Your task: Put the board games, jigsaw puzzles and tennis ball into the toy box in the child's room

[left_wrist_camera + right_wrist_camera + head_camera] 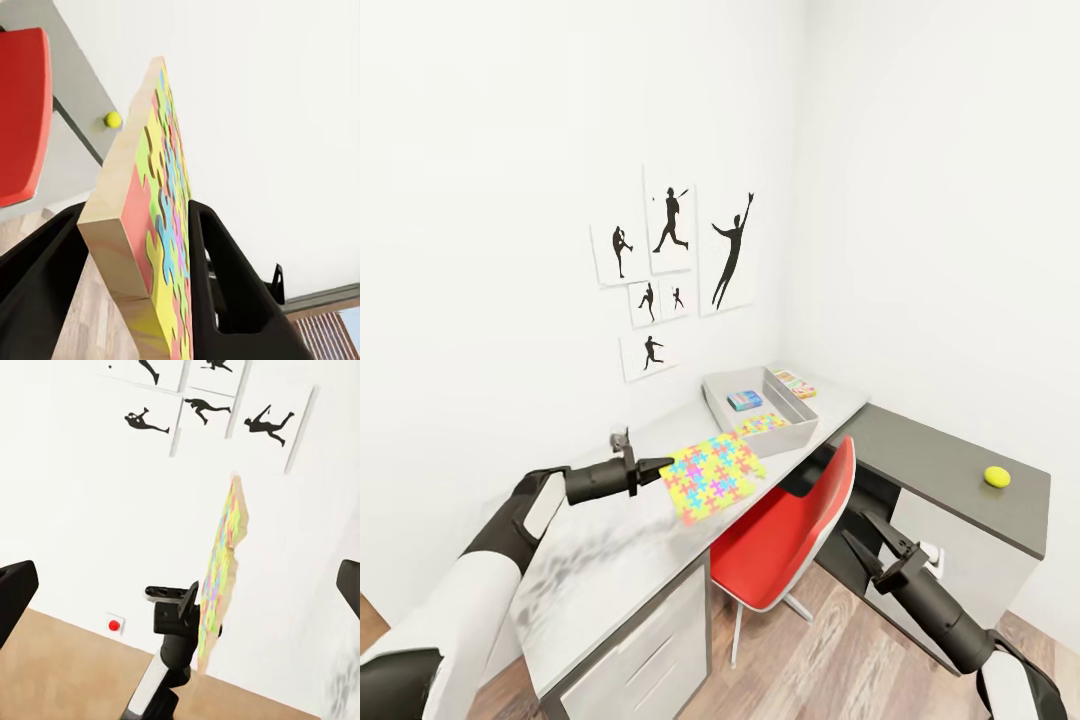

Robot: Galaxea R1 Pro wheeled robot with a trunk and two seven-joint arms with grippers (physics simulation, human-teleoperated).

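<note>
Stretching along the wall, the table [600,560] carried the toy box [800,425] ahead of the left claw [656,467], which pinched one edge of a jigsaw puzzle [712,476], its far edge pointing boxward.

I see the L-shaped table [610,560] with the grey toy box [792,425] resting at its 12 o'clock end, and the tennis ball [997,477] on the dark wing at 3 o'clock.
</note>
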